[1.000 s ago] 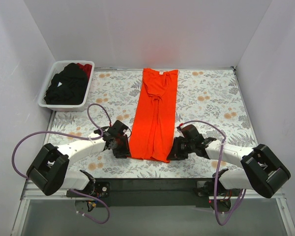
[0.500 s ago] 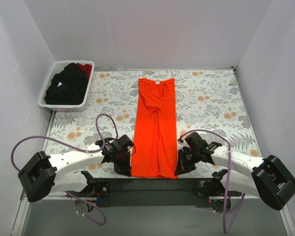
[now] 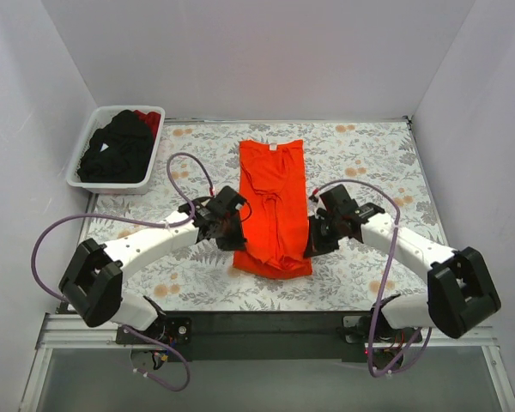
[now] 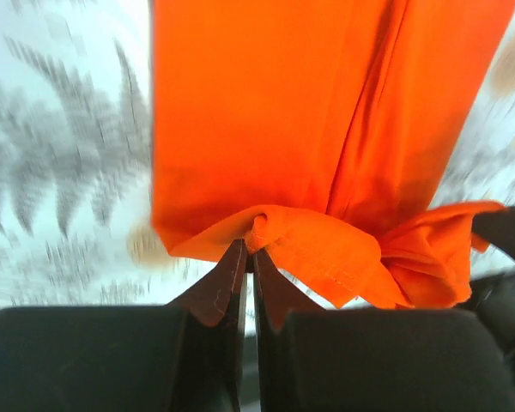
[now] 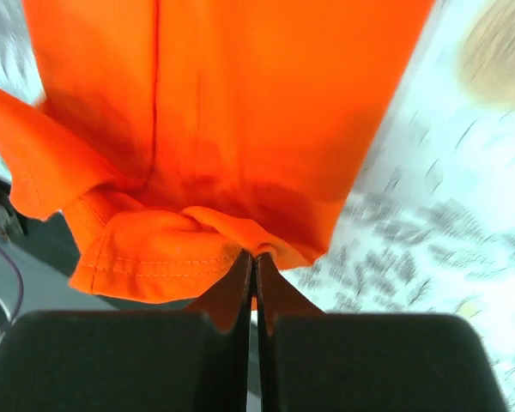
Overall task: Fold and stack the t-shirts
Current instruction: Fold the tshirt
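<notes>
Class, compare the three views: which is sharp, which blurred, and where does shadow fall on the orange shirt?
Top external: sharp, evenly lit, orange shirt crisp on the floral table. Left wrist: table pattern smeared; shadow on the cloth above the left gripper. Right wrist: pattern equally blurred; shadow above the right gripper.

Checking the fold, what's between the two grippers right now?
The orange t-shirt, its near hem pinched by the left gripper and right gripper; top view.

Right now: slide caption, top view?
Left arm and right arm, jaws shut on the hem of the orange shirt, mid-fold; dark shirts in basket.
</notes>
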